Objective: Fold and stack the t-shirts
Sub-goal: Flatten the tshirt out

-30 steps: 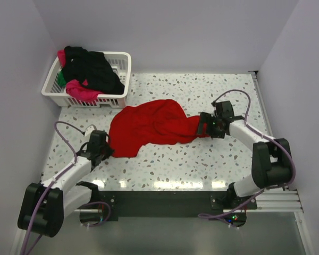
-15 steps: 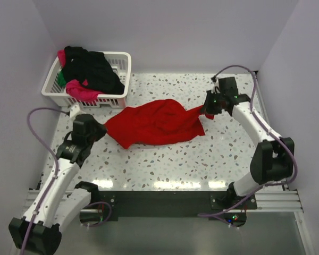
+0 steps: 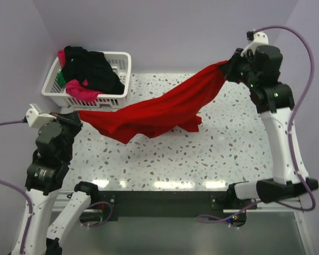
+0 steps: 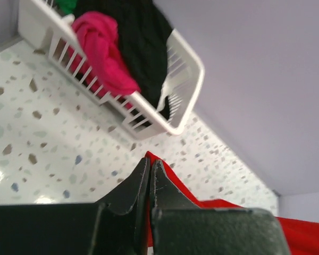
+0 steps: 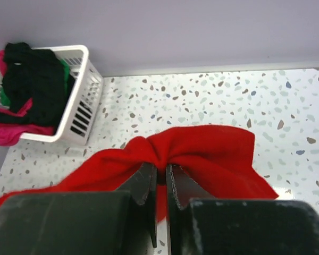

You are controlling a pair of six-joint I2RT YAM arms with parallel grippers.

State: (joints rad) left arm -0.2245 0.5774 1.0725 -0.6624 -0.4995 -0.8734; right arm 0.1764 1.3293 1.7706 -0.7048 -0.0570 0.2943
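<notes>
The red t-shirt [image 3: 159,111] hangs stretched in the air between both grippers, sagging in the middle over the speckled table [image 3: 223,149]. My left gripper [image 3: 74,116] is raised at the left and shut on one thin corner of the red shirt [image 4: 173,178]; its tips [image 4: 150,162] pinch the cloth. High at the back right, my right gripper [image 3: 228,66] is shut on a bunched fold of the red shirt [image 5: 212,151], seen between its jaws [image 5: 161,170]. Black [image 3: 93,69], magenta-pink [image 3: 82,91] and green [image 3: 61,79] t-shirts lie heaped in the basket.
The white lattice basket [image 3: 122,57] stands at the back left corner, near the left gripper; it also shows in the left wrist view as a basket [image 4: 186,58] and in the right wrist view as a basket [image 5: 82,101]. Walls close the table on three sides.
The right gripper closed on the red shirt's right end. Both arms then rose and spread apart, lifting the shirt off the table and pulling it into a long band.
</notes>
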